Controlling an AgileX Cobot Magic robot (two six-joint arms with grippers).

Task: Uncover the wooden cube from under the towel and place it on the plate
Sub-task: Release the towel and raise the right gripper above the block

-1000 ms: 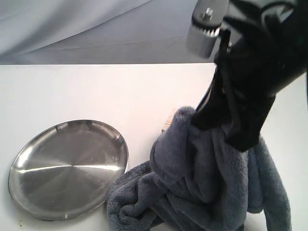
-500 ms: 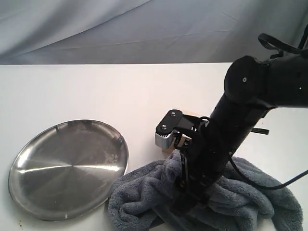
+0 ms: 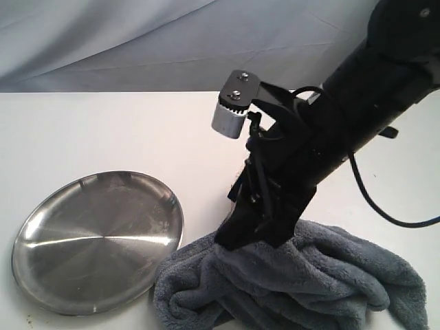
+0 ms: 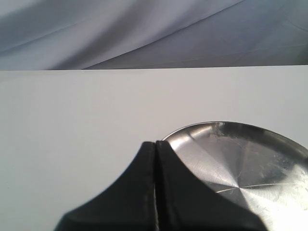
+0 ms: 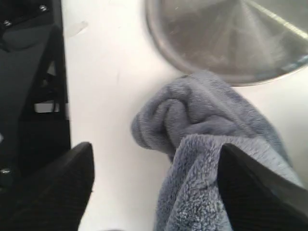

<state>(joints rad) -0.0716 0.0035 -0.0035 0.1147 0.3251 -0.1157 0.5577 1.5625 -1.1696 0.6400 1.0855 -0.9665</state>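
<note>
The dark-grey towel lies in a crumpled heap at the front right, just right of the steel plate. My right gripper hangs just over the heap's left top, its arm slanting across the middle. In the right wrist view the right gripper is open wide, with a towel fold lying against one finger and the plate rim beyond. The wooden cube is hidden behind the right arm. My left gripper is shut and empty, near the plate rim.
A white table stretches behind the plate, with a grey cloth backdrop at the far edge. A black piece of machinery stands beside the right gripper in its wrist view.
Two seconds ago the right gripper held the towel high. It then came down with the towel, let it go, and has risen slightly, leaving the towel slumped in a lower heap.
</note>
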